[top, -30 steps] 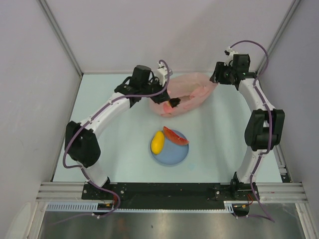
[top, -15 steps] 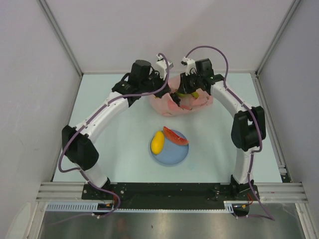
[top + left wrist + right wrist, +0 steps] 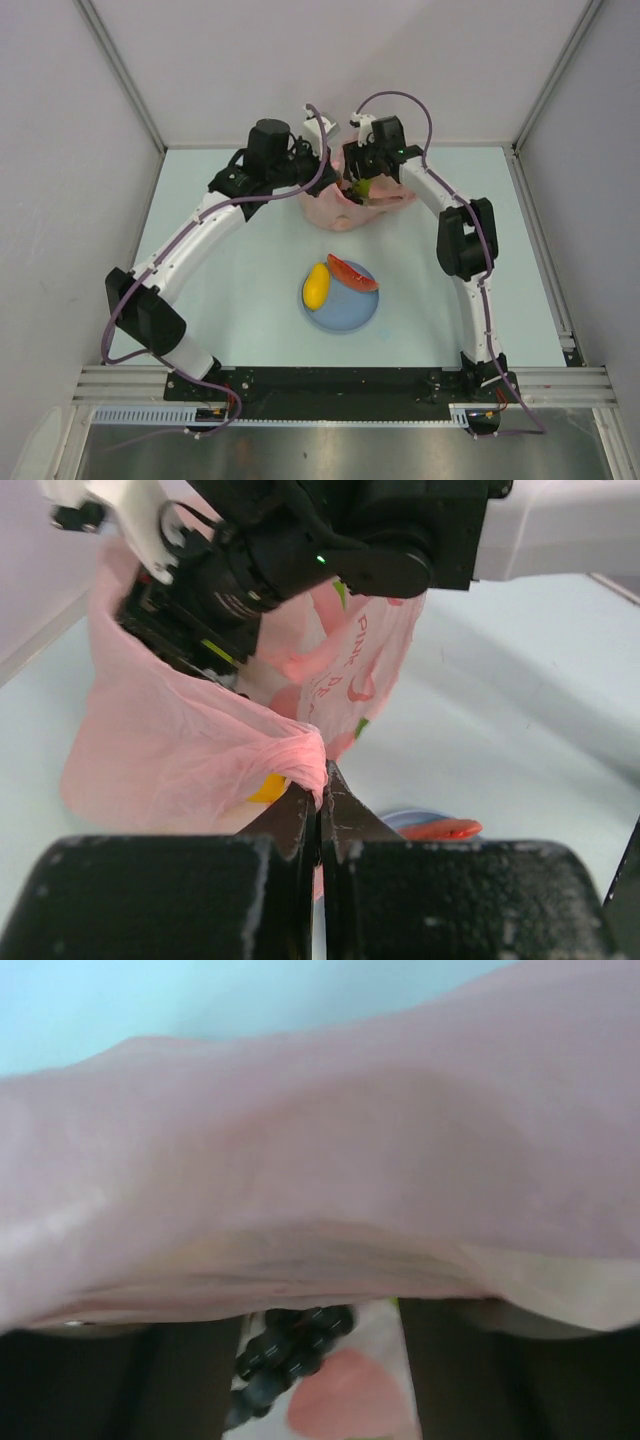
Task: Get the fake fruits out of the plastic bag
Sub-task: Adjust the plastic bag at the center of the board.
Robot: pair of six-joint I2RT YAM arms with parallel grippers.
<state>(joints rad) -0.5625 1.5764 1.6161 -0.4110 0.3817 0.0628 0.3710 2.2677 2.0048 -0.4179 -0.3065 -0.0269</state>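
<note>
The pink plastic bag [image 3: 345, 205] lies at the back middle of the table. My left gripper [image 3: 321, 776] is shut on the bag's [image 3: 180, 740] upper edge and holds it up. My right gripper [image 3: 362, 183] reaches down into the bag's mouth. In the right wrist view its fingers stand apart, with bag film [image 3: 320, 1160] draped over them. A dark purple grape bunch [image 3: 288, 1352] lies between them, above a pink-red shape [image 3: 350, 1405]. A yellow fruit [image 3: 266, 788] shows through the bag wall. Another yellow fruit [image 3: 316, 285] and a red piece [image 3: 352, 272] lie on the plate.
The round light blue plate [image 3: 345, 312] sits in the middle of the table, in front of the bag. White walls with metal corner posts close the back and sides. The right arm's wrist [image 3: 300, 560] hangs just beyond my left gripper.
My right arm has swung left from the back right corner and dipped its gripper into the bag's mouth. My left gripper has kept hold of the bag and lifted it higher.
</note>
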